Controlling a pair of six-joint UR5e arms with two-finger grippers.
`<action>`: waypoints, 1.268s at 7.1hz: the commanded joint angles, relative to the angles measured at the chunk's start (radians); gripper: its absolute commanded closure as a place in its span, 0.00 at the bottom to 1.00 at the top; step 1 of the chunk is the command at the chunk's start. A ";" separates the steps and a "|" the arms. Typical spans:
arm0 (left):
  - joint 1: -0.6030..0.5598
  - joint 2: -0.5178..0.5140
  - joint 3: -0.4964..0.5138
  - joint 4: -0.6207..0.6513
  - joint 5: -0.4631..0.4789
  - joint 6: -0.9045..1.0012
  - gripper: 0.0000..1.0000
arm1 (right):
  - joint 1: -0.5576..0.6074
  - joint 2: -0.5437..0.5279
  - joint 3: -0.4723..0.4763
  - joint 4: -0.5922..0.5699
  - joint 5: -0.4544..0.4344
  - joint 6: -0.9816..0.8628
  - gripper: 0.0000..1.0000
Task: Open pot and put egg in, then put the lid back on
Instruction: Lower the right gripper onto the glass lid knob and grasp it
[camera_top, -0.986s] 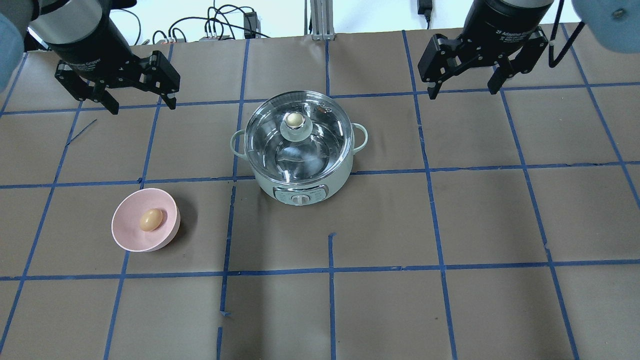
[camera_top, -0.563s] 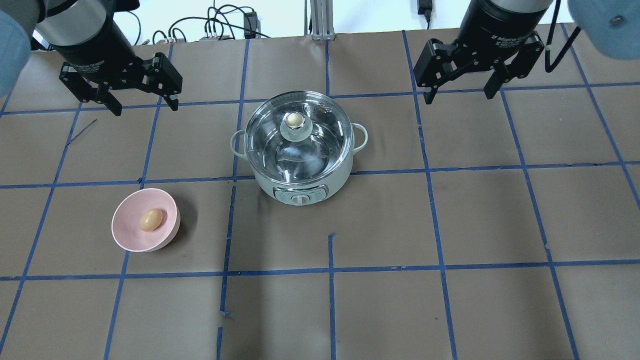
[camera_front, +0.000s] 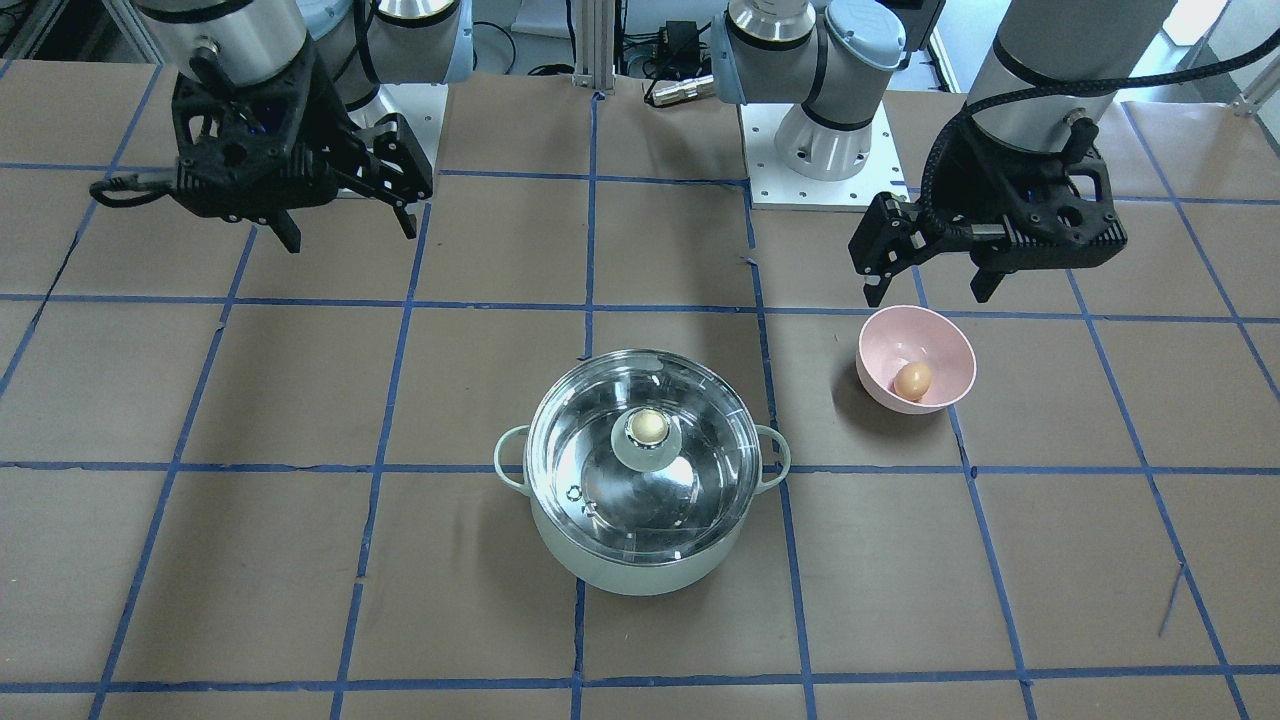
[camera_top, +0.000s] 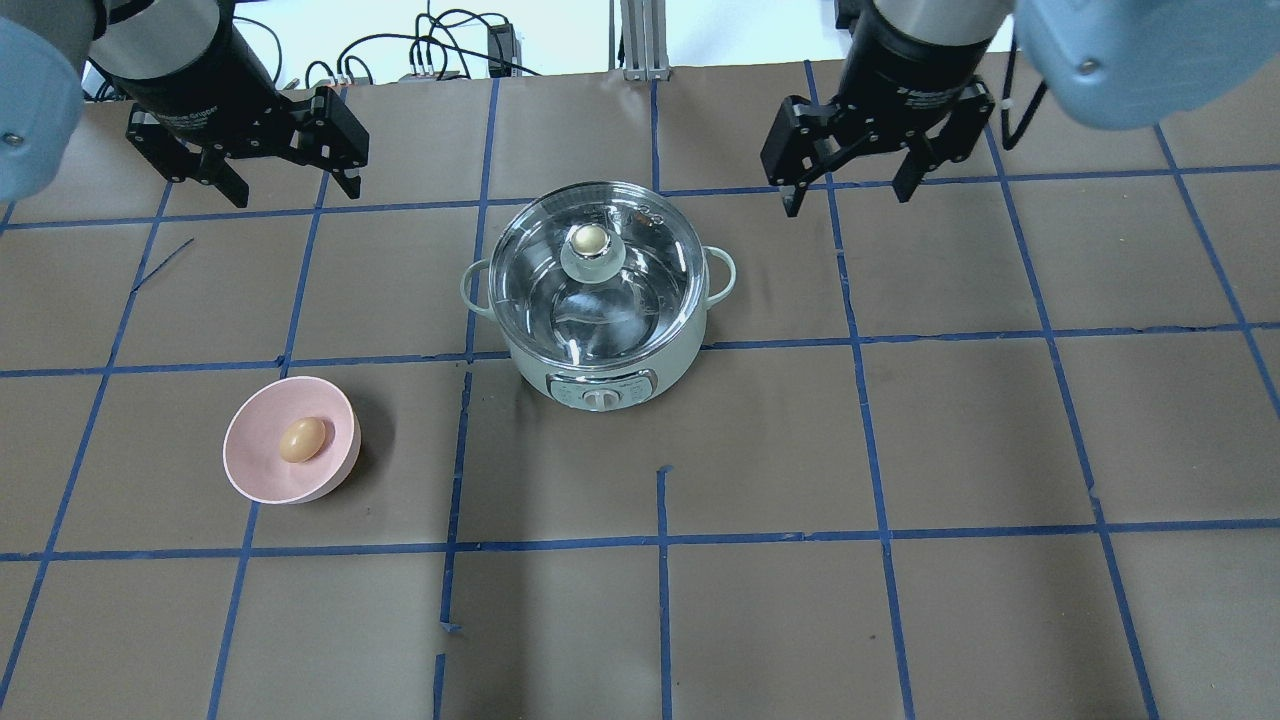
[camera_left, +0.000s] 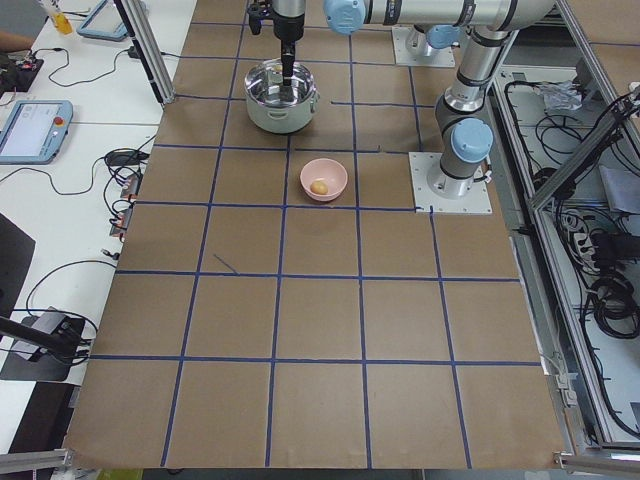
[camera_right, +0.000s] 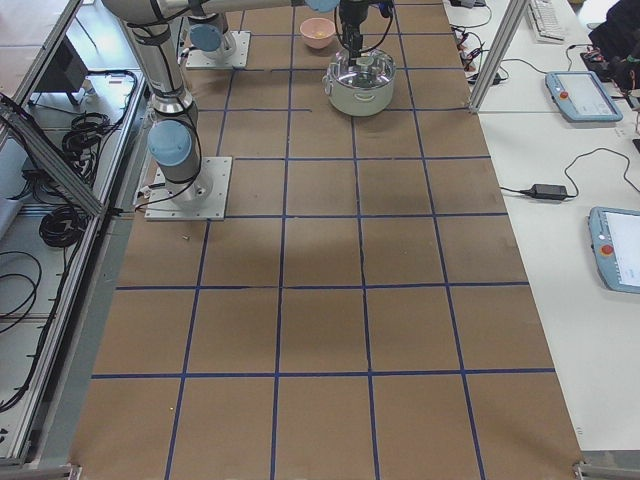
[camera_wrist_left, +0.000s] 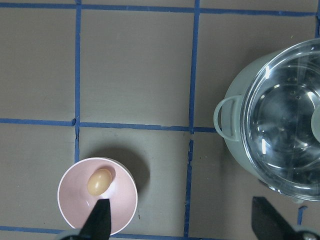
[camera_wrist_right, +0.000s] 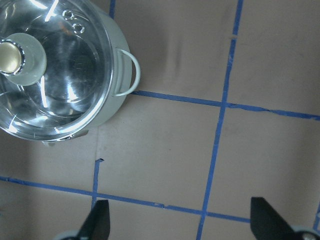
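Note:
The mint-green pot (camera_top: 668, 362) stands mid-table with the glass lid (camera_top: 610, 310) on it, beige knob (camera_top: 590, 238) on top; it also shows in the front view (camera_front: 640, 575). The egg (camera_top: 301, 440) lies in a pink bowl (camera_top: 240, 475) left of and nearer than the pot, and shows in the left wrist view (camera_wrist_left: 99, 181). My left gripper (camera_top: 295, 192) is open and empty, up in the air, beyond the bowl. My right gripper (camera_top: 848, 200) is open and empty, up in the air to the right of and beyond the pot.
The table is brown paper with a blue tape grid. Cables and plugs (camera_top: 430, 50) lie along the far edge. The arms' base plate (camera_front: 820, 185) sits at the robot's side of the table.
My right gripper has moved left toward the pot, staying open. My left gripper has barely moved. Pot, lid, bowl and egg have not moved.

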 joint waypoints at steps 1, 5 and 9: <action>0.005 0.002 0.006 0.005 -0.009 0.009 0.00 | 0.080 0.154 -0.088 -0.114 0.008 -0.003 0.01; 0.008 -0.048 -0.014 0.007 -0.011 0.006 0.00 | 0.223 0.316 -0.142 -0.230 0.009 -0.010 0.02; 0.045 -0.029 -0.039 -0.011 0.006 0.093 0.00 | 0.260 0.361 -0.125 -0.297 0.046 0.007 0.05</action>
